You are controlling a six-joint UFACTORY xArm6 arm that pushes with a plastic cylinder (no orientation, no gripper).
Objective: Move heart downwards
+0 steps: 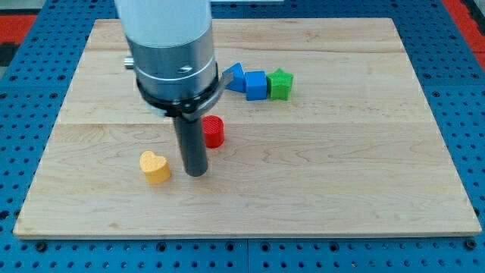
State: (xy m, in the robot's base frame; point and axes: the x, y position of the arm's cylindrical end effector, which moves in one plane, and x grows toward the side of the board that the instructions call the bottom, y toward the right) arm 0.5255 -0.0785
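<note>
A yellow heart block [155,167] lies on the wooden board [318,167] at the lower left of centre. My tip [196,174] rests on the board just to the right of the heart, a small gap apart from it. A red cylinder block [214,131] stands just above and right of the tip, partly behind the rod.
A blue triangular block [233,76], a blue cube [255,85] and a green star-shaped block [280,83] sit in a row at the upper middle. The arm's grey body [170,53] hides part of the board's upper left.
</note>
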